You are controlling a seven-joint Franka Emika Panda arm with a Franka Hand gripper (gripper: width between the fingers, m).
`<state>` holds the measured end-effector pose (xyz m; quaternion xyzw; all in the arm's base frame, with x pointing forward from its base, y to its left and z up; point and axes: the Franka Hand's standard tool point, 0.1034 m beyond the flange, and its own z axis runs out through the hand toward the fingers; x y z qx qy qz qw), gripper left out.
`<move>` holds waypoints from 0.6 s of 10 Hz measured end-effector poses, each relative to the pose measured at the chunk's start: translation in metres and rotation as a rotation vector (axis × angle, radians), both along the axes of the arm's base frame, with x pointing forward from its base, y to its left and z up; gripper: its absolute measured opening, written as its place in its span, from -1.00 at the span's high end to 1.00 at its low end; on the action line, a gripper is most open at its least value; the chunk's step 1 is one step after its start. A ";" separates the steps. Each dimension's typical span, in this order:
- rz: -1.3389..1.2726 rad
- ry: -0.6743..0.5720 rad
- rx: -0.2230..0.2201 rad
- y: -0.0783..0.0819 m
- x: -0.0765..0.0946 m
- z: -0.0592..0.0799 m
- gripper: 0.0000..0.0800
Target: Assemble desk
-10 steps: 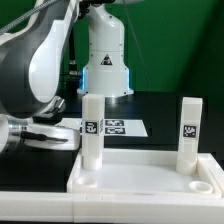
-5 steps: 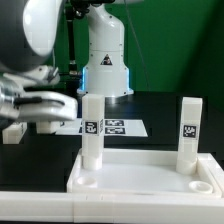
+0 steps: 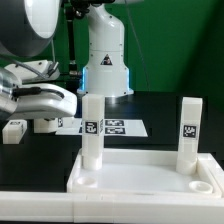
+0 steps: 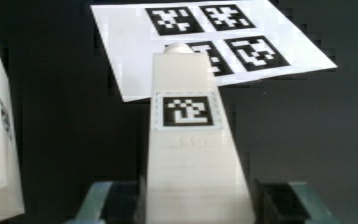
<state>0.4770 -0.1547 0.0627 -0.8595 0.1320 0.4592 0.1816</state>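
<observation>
Two white legs stand straight up on the white tabletop (image 3: pixel 150 165). The first leg (image 3: pixel 92 128) is in the far corner on the exterior view's left. The second leg (image 3: pixel 188 128) is in the far corner on the exterior view's right. Each one has a black-and-white square on its side. The tabletop lies flat at the front of the black table (image 3: pixel 160 108), rim up, with a round hole showing in each near corner.

The gripper (image 4: pixel 190 205) hangs over the black table, off to the exterior view's left of the tabletop. Its fingers (image 4: pixel 105 200) are partly closed and squeeze a third leg (image 4: pixel 188 130) between them, one finger on each side. This leg points away from the gripper, down toward the table. In the wrist view its far end shows in front of the marker board (image 4: pixel 211 40).

A fourth leg (image 3: pixel 14 130) lies on the table near the gripper, well apart from the tabletop. In the exterior view the marker board lies flat behind the tabletop, showing on both sides of the left standing leg.
</observation>
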 end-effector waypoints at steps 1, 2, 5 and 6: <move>0.009 -0.061 -0.012 -0.003 0.012 0.011 0.29; 0.004 -0.109 -0.025 -0.004 0.021 0.029 0.29; -0.015 -0.260 -0.073 -0.005 0.046 0.068 0.29; -0.022 -0.327 -0.097 -0.003 0.050 0.072 0.29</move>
